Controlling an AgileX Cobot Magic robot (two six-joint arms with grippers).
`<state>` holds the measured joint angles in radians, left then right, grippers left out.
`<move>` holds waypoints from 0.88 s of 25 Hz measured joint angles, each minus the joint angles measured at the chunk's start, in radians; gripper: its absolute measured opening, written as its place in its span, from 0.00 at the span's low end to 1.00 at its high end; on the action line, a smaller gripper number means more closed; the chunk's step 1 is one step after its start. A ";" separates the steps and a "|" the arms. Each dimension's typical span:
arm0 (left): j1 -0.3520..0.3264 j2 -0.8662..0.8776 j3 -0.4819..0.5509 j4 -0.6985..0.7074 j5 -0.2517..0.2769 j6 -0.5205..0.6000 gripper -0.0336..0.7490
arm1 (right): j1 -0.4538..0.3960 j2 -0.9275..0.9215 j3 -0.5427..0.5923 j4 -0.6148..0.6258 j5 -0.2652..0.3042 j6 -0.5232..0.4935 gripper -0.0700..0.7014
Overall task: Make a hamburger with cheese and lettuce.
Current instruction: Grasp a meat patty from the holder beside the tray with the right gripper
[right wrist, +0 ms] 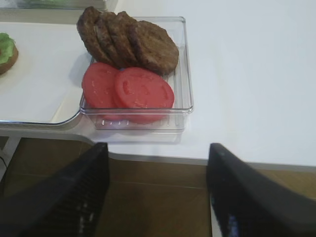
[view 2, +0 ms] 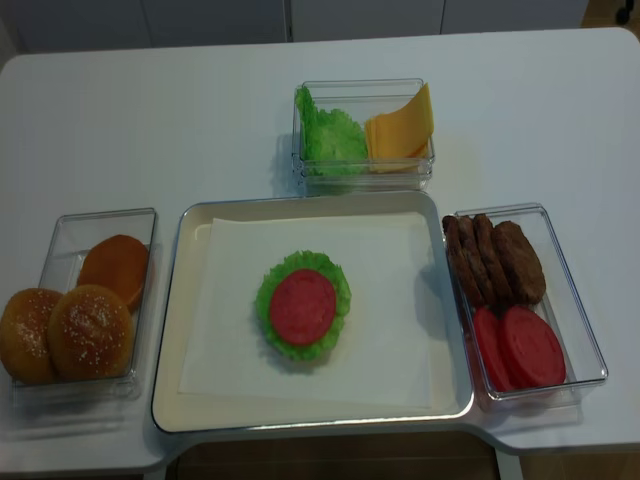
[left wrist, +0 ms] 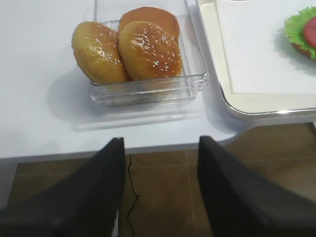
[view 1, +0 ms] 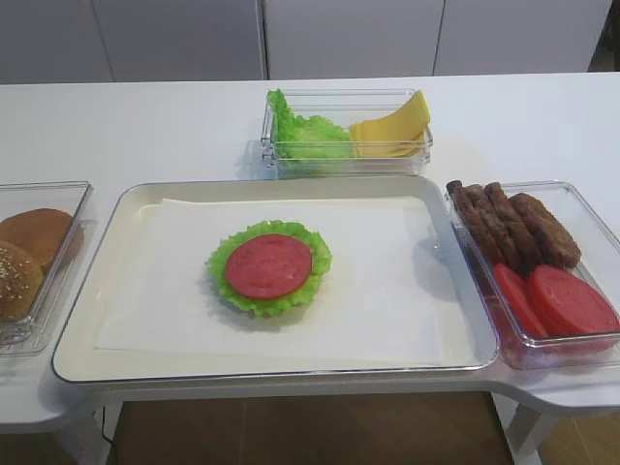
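Note:
The hamburger (view 1: 268, 265) sits mid-tray: a frilly green leaf rim with a red tomato disc on top; it also shows in the realsense view (view 2: 302, 306). Its edge shows in the left wrist view (left wrist: 302, 29) and the right wrist view (right wrist: 6, 52). Cheese (view 1: 394, 129) and lettuce (view 1: 305, 131) lie in a clear box behind the tray. My left gripper (left wrist: 159, 190) is open and empty, off the table's front edge below the buns. My right gripper (right wrist: 157, 195) is open and empty, off the front edge below the tomato box. Neither gripper shows in the exterior views.
A white tray (view 1: 126, 320) lined with paper fills the centre. A clear box at the left holds sesame buns (left wrist: 148, 49). A clear box at the right holds brown patties (right wrist: 133, 42) and tomato slices (right wrist: 131, 89). Brown floor lies beneath both grippers.

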<state>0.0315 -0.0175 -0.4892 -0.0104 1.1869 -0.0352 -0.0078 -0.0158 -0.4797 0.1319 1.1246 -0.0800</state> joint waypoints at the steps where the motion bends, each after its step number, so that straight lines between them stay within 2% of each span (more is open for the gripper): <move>1: 0.000 0.000 0.000 0.000 0.000 0.000 0.50 | 0.000 0.000 0.000 0.000 0.000 0.000 0.70; 22: 0.000 0.000 0.000 0.000 0.000 0.000 0.50 | 0.000 0.000 0.000 0.000 0.000 0.000 0.70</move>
<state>0.0315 -0.0175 -0.4892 -0.0104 1.1869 -0.0352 -0.0078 -0.0158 -0.4797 0.1319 1.1246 -0.0800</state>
